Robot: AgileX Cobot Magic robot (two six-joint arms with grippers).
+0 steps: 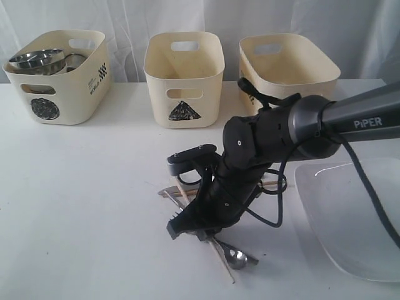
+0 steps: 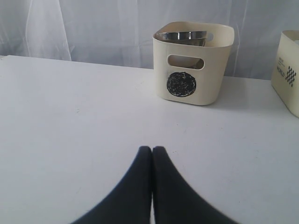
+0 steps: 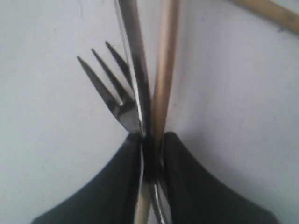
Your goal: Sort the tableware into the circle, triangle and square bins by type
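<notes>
My right gripper (image 3: 152, 140) is down on the cutlery pile, its jaws close around a steel spoon (image 3: 135, 70) and a wooden chopstick (image 3: 166, 70). A fork (image 3: 110, 91) lies beside them and a second chopstick (image 3: 271, 14) lies apart. In the exterior view the right gripper (image 1: 200, 234) sits over the pile, with the spoon (image 1: 237, 257) poking out below it. Steel bowls (image 1: 37, 60) fill the circle bin (image 1: 59, 94). The triangle bin (image 1: 183, 81) and square bin (image 1: 287, 69) stand behind. My left gripper (image 2: 152, 149) is shut and empty, above bare table.
A large white plate (image 1: 350, 219) lies at the front right, close to the right arm. The circle bin (image 2: 191, 70) faces the left wrist camera, and another bin (image 2: 287, 70) shows at that view's edge. A white curtain hangs behind the table.
</notes>
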